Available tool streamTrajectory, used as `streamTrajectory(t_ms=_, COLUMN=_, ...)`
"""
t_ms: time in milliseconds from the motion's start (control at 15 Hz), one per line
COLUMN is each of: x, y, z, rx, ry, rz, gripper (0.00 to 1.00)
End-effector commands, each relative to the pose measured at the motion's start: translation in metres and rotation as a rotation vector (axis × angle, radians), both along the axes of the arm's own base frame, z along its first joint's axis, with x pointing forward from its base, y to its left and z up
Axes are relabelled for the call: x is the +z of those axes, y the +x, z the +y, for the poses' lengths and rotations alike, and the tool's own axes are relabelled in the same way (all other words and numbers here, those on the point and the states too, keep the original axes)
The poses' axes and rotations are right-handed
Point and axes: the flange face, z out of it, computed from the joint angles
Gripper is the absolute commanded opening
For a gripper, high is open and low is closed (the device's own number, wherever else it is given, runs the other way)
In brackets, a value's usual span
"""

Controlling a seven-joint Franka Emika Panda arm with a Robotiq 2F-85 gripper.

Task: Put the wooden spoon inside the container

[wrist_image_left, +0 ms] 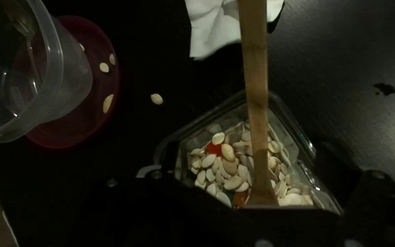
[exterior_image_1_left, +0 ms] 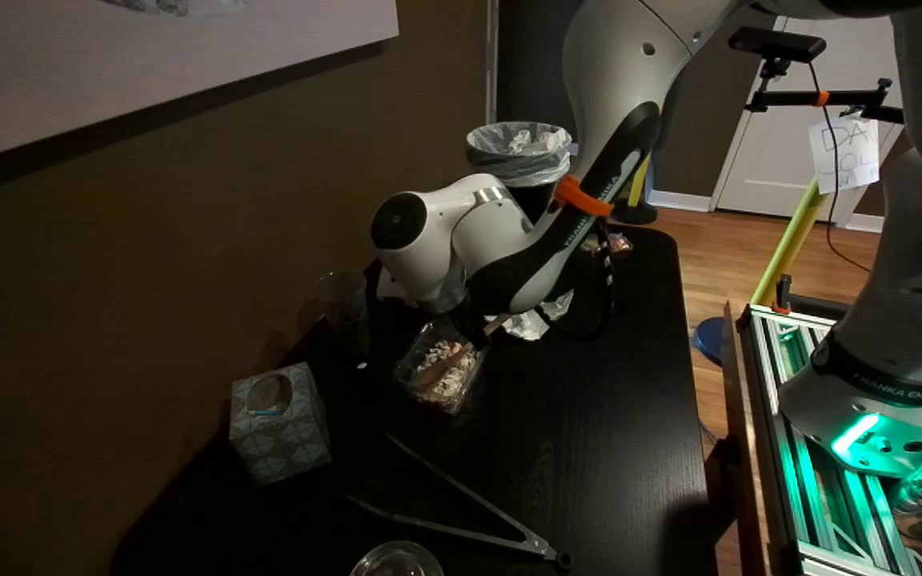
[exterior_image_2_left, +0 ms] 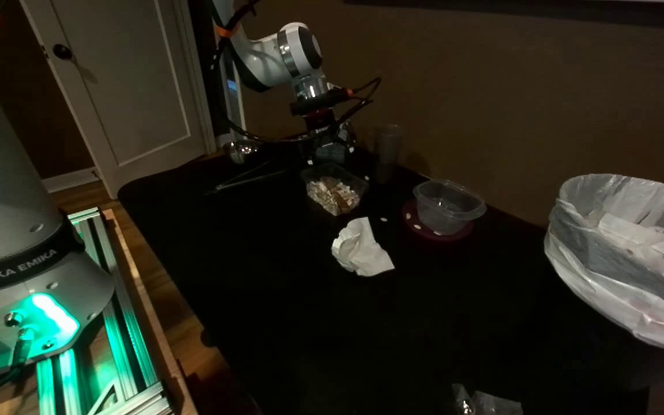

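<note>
In my wrist view my jaws stand spread apart, the wooden spoon [wrist_image_left: 256, 85] between them with a gap on either side. Its lower part lies in the clear container [wrist_image_left: 285, 133] on pale seeds [wrist_image_left: 230, 166], its handle reaching past the rim. In an exterior view, metal tongs [exterior_image_1_left: 527, 541] lie near the container on the tabletop [exterior_image_1_left: 613, 416]. In an exterior view, a crumpled tissue [exterior_image_2_left: 361, 251] lies near it and a clear tub [exterior_image_2_left: 447, 214] stands on a red disc [exterior_image_2_left: 411, 222].

2 exterior views: table [exterior_image_1_left: 589, 448], opposite ends | wrist view: close, downward
</note>
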Motion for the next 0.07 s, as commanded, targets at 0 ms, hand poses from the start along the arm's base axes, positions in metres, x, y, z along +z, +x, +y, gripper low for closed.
streamTrajectory(t_ms=0, x=0.0016, y=0.0008, z=-0.0003, rx=-0.001, ry=-0.001, rz=-0.001, gripper=1.00)
